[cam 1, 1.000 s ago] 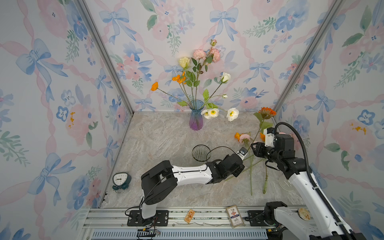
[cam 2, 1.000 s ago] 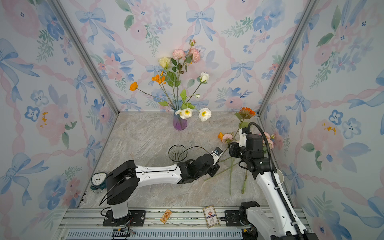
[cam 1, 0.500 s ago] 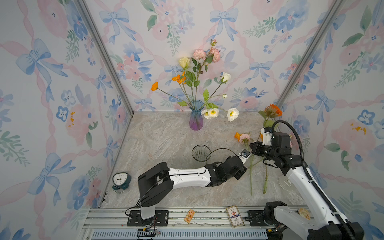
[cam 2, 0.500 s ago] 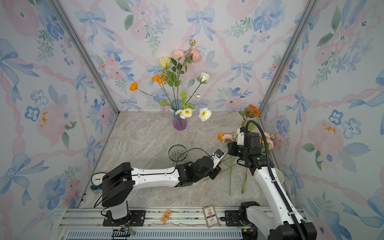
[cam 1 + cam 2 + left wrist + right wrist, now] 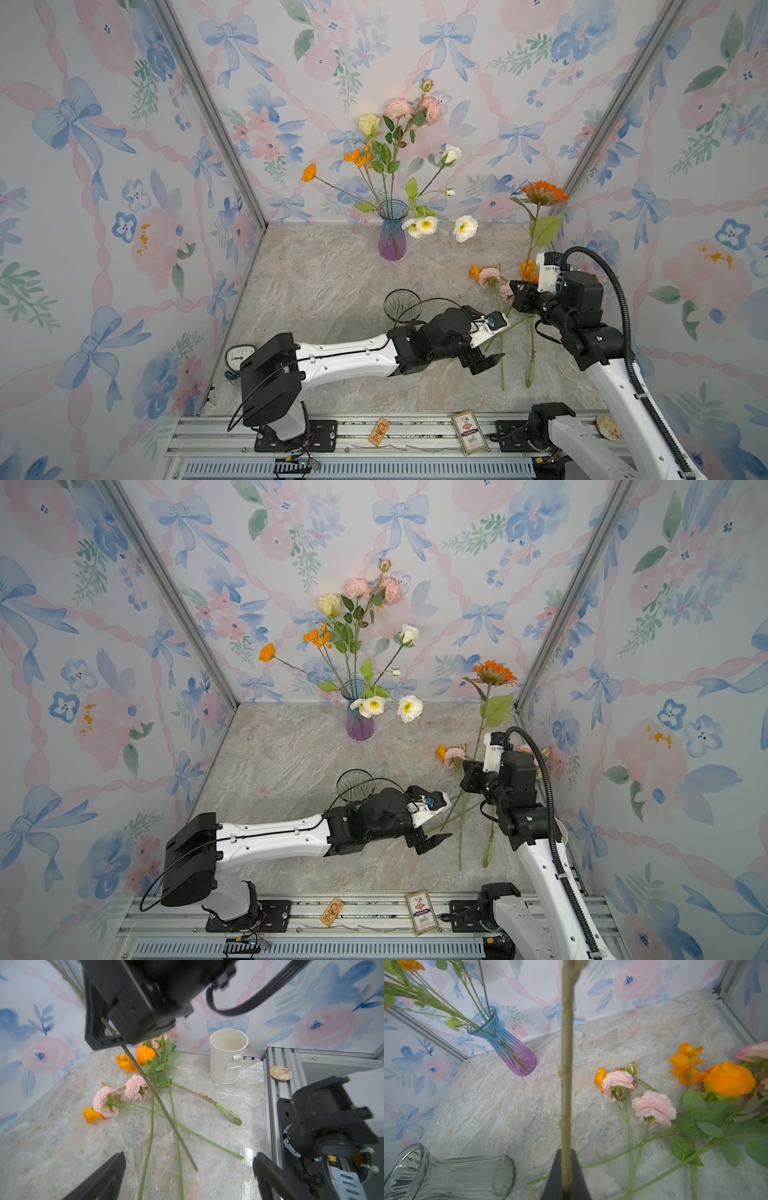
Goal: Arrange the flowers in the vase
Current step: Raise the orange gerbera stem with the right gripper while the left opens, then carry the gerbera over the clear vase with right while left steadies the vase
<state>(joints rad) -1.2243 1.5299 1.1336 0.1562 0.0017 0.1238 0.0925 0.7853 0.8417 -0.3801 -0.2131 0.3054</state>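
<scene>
Both jaws of the right gripper (image 5: 566, 1169) pinch the stem of the orange gerbera (image 5: 544, 193), raised roughly upright above the loose flowers (image 5: 135, 1087), and it is best carried vertical to the vase (image 5: 392, 232) at the back while the left gripper (image 5: 496, 338) hangs spread wide nearby.

- Bare marble tabletop (image 5: 307, 286) lies open from the left wall to the blue-purple vase (image 5: 392, 237).
- The left arm (image 5: 349, 359) spans the front; a clear glass vase (image 5: 402, 305) lies just behind it.
- On the right, loose flowers (image 5: 488, 275), the upright orange gerbera (image 5: 543, 193) and the right arm (image 5: 582, 328) crowd the surface.
</scene>
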